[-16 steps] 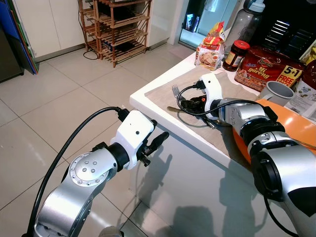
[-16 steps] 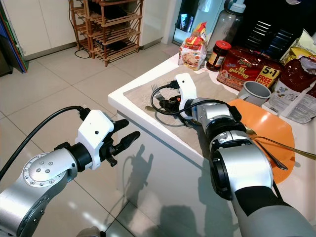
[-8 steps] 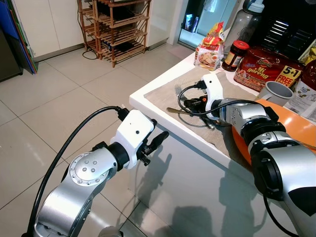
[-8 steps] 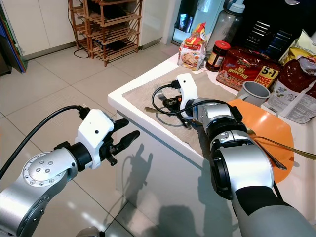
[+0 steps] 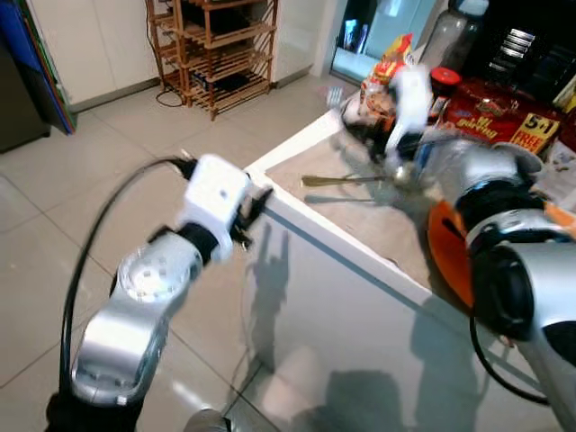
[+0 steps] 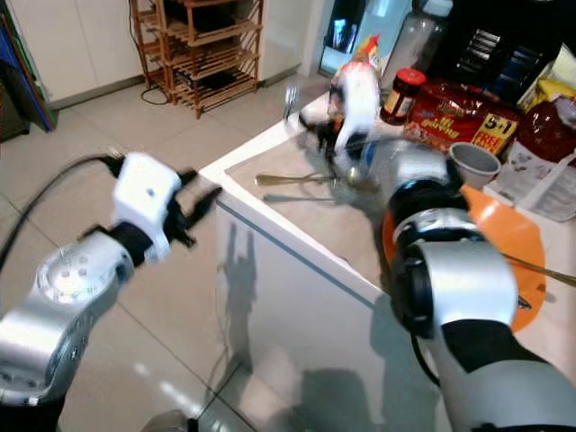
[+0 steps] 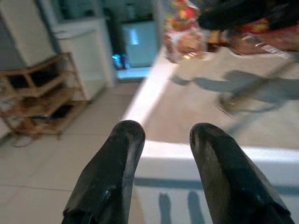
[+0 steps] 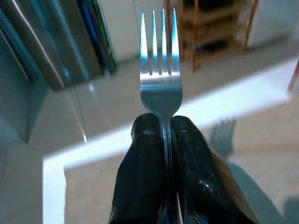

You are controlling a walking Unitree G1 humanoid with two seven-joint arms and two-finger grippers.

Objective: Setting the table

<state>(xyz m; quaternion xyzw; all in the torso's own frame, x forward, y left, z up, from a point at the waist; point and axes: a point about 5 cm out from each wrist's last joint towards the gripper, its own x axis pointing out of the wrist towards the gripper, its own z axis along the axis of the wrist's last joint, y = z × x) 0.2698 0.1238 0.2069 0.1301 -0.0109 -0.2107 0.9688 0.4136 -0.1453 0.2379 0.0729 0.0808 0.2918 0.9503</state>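
Silver four-tined fork (image 8: pixel 160 77) (upright), right pincer (image 8: pixel 161 135) clamping

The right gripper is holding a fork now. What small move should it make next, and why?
Probably carry the fork toward the orange plate and lower it onto the mat beside it. The right gripper is shut on the fork's neck and holds it lifted above the table, tines toward the far corner, while a gold spoon hangs above the mat. The left gripper hangs open off the table edge.

The right gripper (image 8: pixel 164 123) is closed on a fork (image 8: pixel 160 74), pinching its neck between both black fingers (image 8: pixel 140 172). The tines stand beyond the fingertips, over the white table (image 8: pixel 93 149) edge.
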